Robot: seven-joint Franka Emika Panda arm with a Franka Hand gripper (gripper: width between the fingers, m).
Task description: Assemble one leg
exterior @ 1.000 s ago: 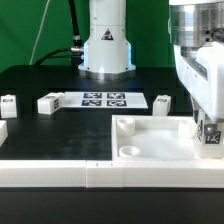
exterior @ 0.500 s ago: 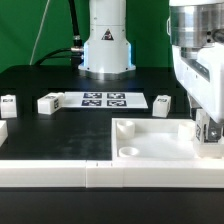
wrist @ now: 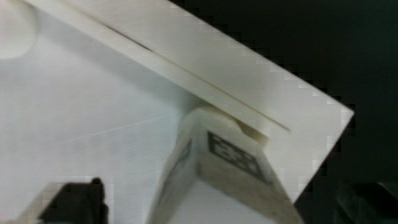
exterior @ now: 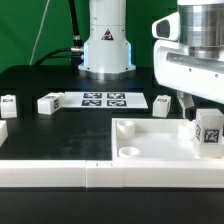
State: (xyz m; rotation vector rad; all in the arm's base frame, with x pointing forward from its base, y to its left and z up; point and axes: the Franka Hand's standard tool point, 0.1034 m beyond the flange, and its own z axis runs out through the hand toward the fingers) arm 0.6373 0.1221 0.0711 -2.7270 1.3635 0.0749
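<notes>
White plastic fills most of what you see. Your gripper (exterior: 190, 104) hangs with its fingers spread apart around the top of the leg (exterior: 208, 131) at the exterior view's right. That leg stands upright at the right side of the big square panel (exterior: 150, 140), its black-and-white tag facing the camera. Whether the fingers touch the leg, you cannot tell from this angle.

On the wrist view you look down on the leg (wrist: 222, 155), its tag turned sideways, rising from the pale floor of the panel (wrist: 89, 110) close to the raised rim. Two dark fingertips show low in that picture, clear of the leg.

Elsewhere on the black table (exterior: 40, 85) you have three more small blocks: one (exterior: 9, 103) at the far left of the exterior view, one (exterior: 48, 103) beside the marker board (exterior: 104, 99), and one (exterior: 162, 102) on the board's other side. A round socket (exterior: 129, 152) sits in the panel's near corner.
</notes>
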